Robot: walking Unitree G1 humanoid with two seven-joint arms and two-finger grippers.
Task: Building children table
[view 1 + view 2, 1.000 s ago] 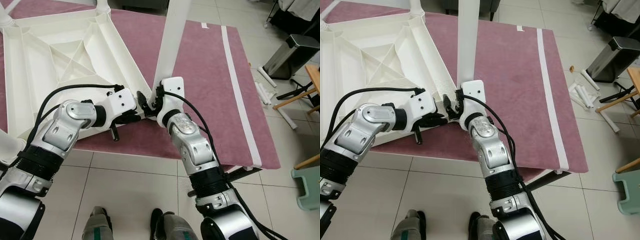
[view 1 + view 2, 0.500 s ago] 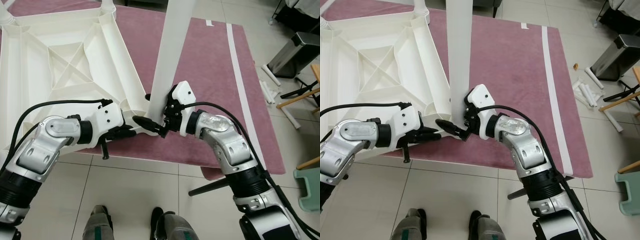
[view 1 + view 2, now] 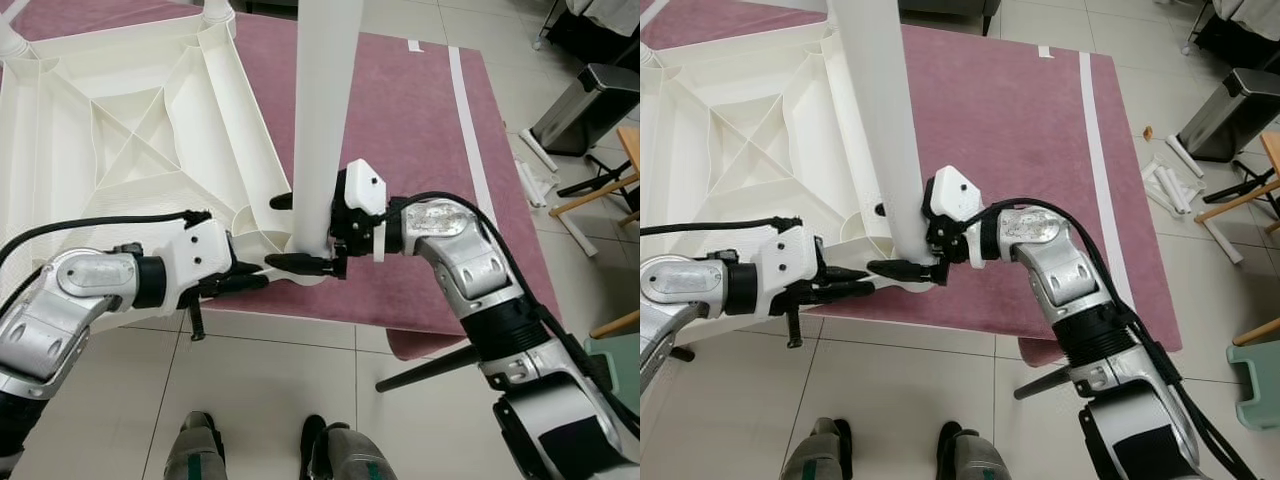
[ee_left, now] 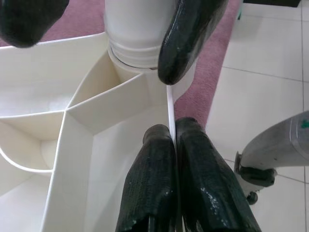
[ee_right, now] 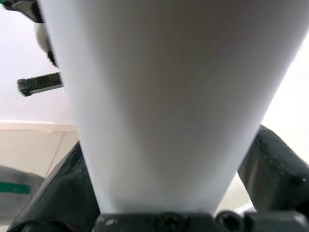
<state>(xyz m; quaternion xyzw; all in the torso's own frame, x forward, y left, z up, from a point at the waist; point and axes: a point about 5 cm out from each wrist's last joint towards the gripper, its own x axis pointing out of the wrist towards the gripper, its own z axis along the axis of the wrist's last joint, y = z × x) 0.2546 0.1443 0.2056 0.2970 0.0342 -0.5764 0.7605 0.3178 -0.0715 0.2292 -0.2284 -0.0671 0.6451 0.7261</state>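
Here, white table leg (image 3: 322, 110) upright, right hand (image 3: 296, 232) clasping its base

Both silver arms reach forward and bend inward, the right gripper (image 3: 283, 232) with its black fingers spread wide and the left gripper (image 4: 173, 145) with its fingers pressed nearly together, the two grippers close together.

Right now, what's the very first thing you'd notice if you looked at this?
A tall white plastic table leg stands in the near corner of the upside-down white plastic tabletop, which lies on a purple mat. The right gripper has its black fingers on either side of the leg near its base. The left gripper pinches the tabletop's thin edge just beside that corner.
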